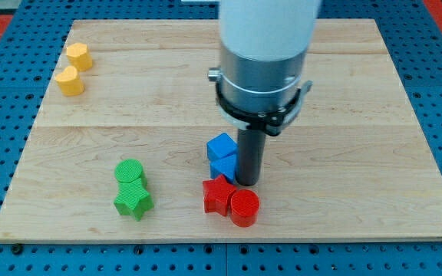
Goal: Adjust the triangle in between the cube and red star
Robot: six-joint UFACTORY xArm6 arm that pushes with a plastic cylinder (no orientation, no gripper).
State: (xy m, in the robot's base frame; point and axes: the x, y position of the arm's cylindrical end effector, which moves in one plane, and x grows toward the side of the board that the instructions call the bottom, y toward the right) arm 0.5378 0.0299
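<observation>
A blue cube [221,145] sits low in the middle of the wooden board [90,138]. A second blue block [223,166], apparently the triangle, lies just below it, touching it. A red star [218,195] lies right below that blue block. A red cylinder [244,208] touches the star on its right. My tip [248,182] stands just right of the lower blue block, close to or touching its side, and just above the red cylinder. The arm's white and grey body hides the board above the tip.
A green cylinder [130,172] and a green star [133,202] sit together at the lower left. Two yellow blocks [77,55] [70,80] lie at the upper left corner. A blue pegboard surrounds the board.
</observation>
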